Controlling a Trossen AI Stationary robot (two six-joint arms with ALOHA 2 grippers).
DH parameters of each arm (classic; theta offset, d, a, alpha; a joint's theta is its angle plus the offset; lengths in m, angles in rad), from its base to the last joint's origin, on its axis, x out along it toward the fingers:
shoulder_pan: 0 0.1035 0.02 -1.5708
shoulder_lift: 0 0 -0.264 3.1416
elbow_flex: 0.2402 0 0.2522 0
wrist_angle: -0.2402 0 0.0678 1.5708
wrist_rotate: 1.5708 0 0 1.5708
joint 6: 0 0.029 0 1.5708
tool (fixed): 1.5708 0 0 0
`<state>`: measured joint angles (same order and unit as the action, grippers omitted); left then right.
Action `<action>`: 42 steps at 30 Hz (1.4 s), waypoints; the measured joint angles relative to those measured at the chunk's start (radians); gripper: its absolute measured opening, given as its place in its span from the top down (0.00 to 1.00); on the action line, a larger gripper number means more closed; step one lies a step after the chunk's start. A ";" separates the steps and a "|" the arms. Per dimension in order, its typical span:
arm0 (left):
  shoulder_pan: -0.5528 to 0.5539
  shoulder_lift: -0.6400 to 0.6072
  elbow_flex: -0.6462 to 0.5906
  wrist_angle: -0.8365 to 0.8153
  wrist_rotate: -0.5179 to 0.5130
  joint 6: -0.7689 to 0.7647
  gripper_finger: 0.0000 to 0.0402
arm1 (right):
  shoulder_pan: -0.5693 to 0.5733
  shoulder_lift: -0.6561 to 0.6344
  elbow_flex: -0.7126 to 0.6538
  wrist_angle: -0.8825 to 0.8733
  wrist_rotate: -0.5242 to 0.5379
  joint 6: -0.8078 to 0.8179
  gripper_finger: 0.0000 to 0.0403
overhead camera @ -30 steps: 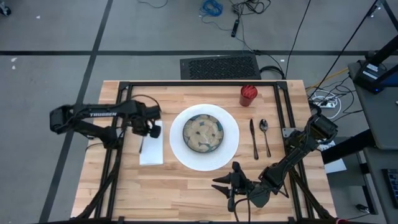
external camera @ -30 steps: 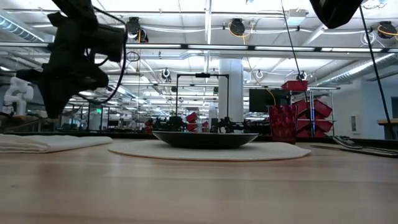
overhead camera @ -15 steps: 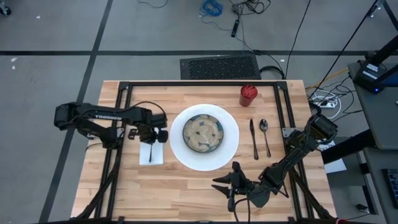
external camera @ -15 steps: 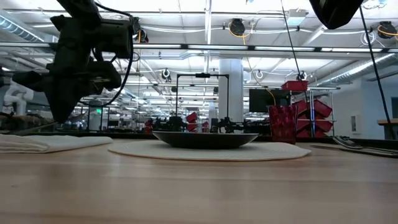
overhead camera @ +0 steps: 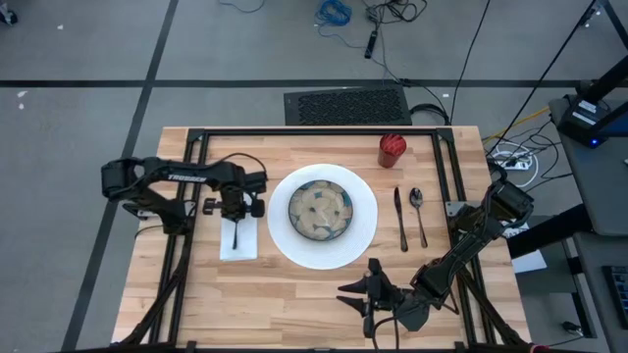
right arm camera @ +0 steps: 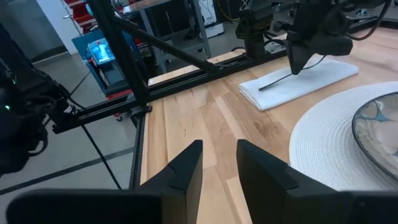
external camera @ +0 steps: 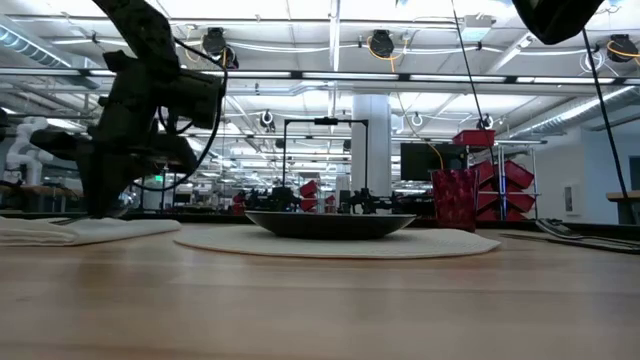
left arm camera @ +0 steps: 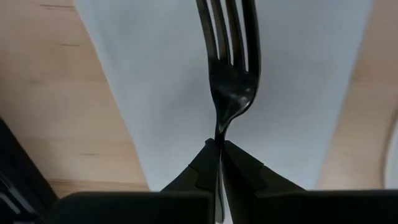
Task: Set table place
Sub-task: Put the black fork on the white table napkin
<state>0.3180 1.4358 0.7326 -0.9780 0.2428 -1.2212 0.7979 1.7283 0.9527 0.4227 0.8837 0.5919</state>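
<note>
My left gripper point(overhead camera: 235, 208) is shut on a dark fork point(overhead camera: 235, 233) just over the folded white napkin point(overhead camera: 239, 237), which lies flat on the table point(overhead camera: 294, 294) left of the plate. The fork's tines point(left arm camera: 227, 37) point toward the table's far edge. Whether they touch the napkin, I cannot tell. A white plate point(overhead camera: 363, 230) carries a patterned bowl point(overhead camera: 321, 210). My right gripper point(overhead camera: 345, 291) hovers open near the front edge, with nothing between its fingers point(right arm camera: 186, 168). My left gripper pinches the fork's thin handle just behind the neck point(left arm camera: 219, 132) between its two fingertips. The fingers come from above and point steeply down. The fork sticks out past them, slanting down toward the napkin point(right arm camera: 298, 84), with its handle end lowest.
A knife point(overhead camera: 400, 218) and a spoon point(overhead camera: 418, 211) lie side by side right of the plate. A red cup point(overhead camera: 392, 149) stands at the far right. The black tube frame point(overhead camera: 314, 131) runs around the tabletop. Bare wood lies along the near edge.
My left gripper has sunk toward the napkin with the fork and shifted slightly toward the plate. It has rolled, so the fork has turned from a slant to lie along the napkin's length.
</note>
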 joint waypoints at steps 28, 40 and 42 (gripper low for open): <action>0.020 0.029 0.000 0.029 -0.066 0.023 1.00 | 0.016 0.034 0.000 0.002 0.001 0.070 0.79; 0.015 0.029 0.000 0.028 -0.066 0.022 0.93 | 0.016 0.034 0.000 0.001 0.000 0.070 0.79; 0.013 0.029 0.000 0.028 -0.066 0.023 0.90 | 0.016 0.034 0.000 0.001 0.000 0.070 0.79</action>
<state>0.3305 1.4648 0.7330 -0.9501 0.1768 -1.1984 0.8143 1.7626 0.9531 0.4232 0.8841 0.6619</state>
